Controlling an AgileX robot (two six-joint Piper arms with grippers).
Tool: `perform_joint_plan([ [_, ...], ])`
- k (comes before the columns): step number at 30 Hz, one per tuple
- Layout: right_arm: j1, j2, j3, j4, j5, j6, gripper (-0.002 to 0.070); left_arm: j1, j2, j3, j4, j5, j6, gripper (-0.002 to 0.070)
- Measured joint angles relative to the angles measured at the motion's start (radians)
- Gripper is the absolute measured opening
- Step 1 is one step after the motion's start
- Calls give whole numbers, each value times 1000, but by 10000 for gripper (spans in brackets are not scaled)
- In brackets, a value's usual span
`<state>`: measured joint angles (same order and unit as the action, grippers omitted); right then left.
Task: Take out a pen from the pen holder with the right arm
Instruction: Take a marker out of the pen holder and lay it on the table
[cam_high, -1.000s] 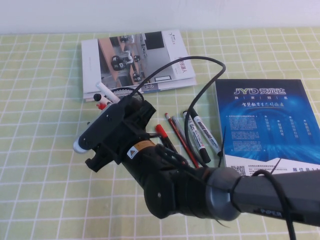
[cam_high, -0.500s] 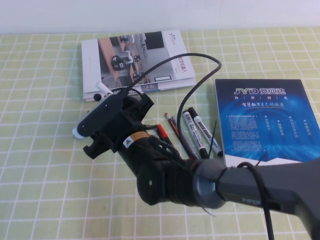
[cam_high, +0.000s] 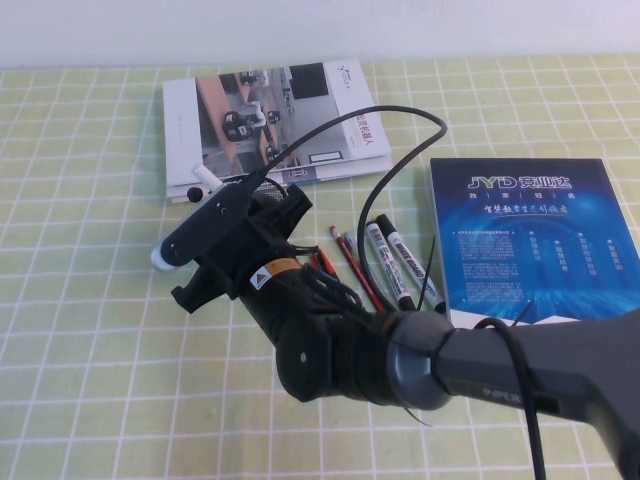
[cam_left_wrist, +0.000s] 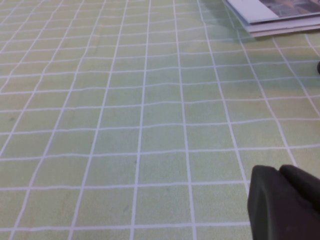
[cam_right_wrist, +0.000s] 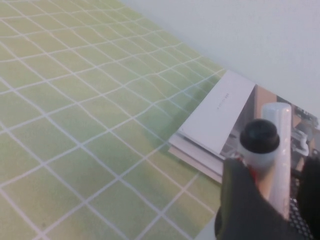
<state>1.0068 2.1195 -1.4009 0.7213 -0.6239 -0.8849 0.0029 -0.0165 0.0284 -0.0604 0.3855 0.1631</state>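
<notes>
Jaws apart: the right gripper (cam_right_wrist: 292, 175) straddles a white pen (cam_right_wrist: 278, 120), upright in the pen holder (cam_right_wrist: 301, 220) at centre-left from above, tip tilted upper left. Wrist camera adds a second, black-capped pen (cam_right_wrist: 259, 136). Two markers (cam_high: 385, 262) and two booklets (cam_high: 270, 120) lie on the worktop (cam_high: 80, 300). Left gripper (cam_left_wrist: 282, 202) sits lower right, open or closed, can't tell.
</notes>
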Motion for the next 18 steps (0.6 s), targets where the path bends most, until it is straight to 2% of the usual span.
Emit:
perform_joint_plan([
  [6, 0, 7, 0, 0, 9, 0, 205, 0, 0, 0, 0, 0, 0, -5],
  [12, 0, 12, -10, 0, 27, -1, 314, 0, 0, 0, 0, 0, 0, -5],
  [18, 0, 24, -40, 10, 51, -56, 347, 0, 0, 0, 0, 0, 0, -5],
])
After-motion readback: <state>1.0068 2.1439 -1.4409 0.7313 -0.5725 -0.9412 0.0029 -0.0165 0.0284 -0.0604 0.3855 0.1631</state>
